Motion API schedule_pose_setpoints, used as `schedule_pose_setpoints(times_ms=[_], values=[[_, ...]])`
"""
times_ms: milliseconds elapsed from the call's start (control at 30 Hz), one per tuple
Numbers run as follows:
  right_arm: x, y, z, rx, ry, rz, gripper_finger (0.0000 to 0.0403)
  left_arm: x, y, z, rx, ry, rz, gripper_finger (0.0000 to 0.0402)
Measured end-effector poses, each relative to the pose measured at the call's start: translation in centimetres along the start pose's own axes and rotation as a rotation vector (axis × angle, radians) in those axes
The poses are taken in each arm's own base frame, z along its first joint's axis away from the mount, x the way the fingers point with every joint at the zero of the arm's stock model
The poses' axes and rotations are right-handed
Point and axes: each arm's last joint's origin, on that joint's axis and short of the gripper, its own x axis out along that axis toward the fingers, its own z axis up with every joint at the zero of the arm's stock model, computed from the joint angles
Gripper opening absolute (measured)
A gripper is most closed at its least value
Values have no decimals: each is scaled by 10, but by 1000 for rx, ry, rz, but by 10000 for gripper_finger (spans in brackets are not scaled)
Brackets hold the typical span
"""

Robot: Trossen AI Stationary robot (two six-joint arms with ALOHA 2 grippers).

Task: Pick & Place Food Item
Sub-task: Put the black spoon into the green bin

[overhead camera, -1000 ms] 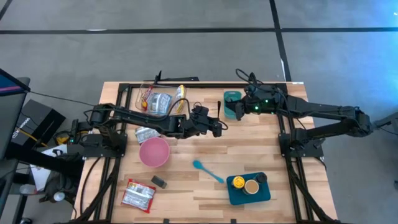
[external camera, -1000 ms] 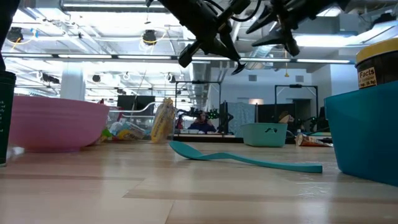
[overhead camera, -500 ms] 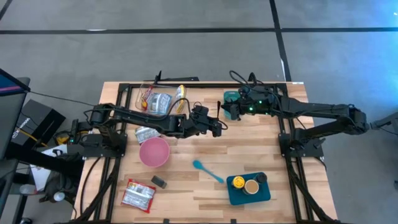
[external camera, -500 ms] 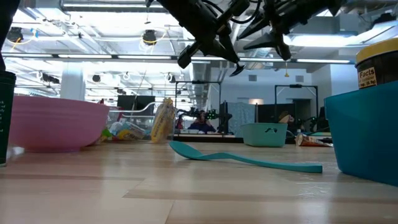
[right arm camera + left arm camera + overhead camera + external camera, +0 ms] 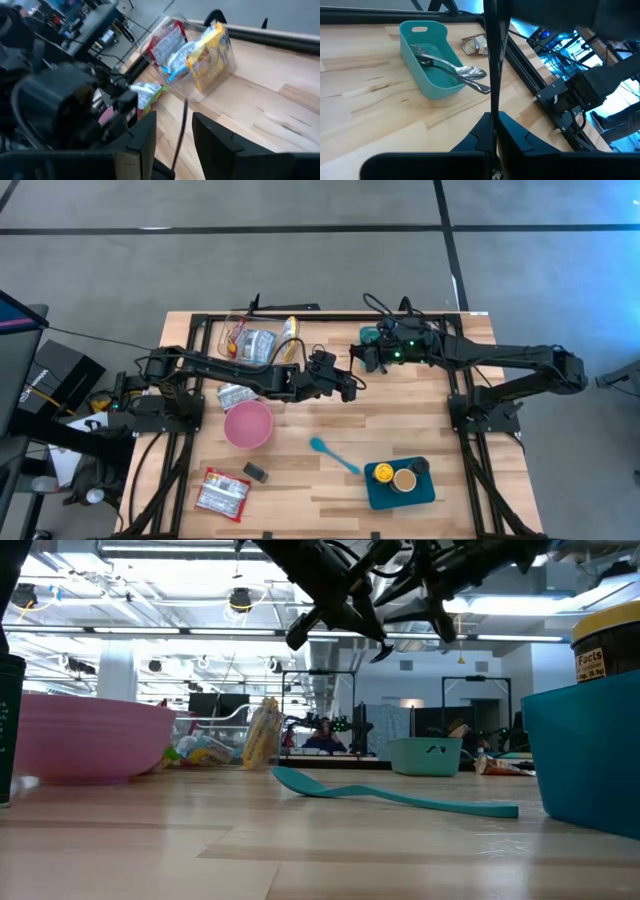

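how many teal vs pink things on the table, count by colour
teal: 3 (bin holding spoons, spatula, tray holding jars)
pink: 1 (bowl)
total: 4

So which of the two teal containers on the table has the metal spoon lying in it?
The small teal bin near the table's far edge, under the right arm; the spoon rests across it. The other teal container, at the near edge, holds jars instead.
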Motion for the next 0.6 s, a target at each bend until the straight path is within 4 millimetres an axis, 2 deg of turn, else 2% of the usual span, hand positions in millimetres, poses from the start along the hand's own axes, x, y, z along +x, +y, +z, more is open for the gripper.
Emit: schedule_pose_setpoints(times_ms=[267,600], values=[[0,0,1,1,-8,6,120,0,0,0,0,0,0,2],[0,-8,6,17,-18,-31,119,0,0,0,0,6,-5,1]])
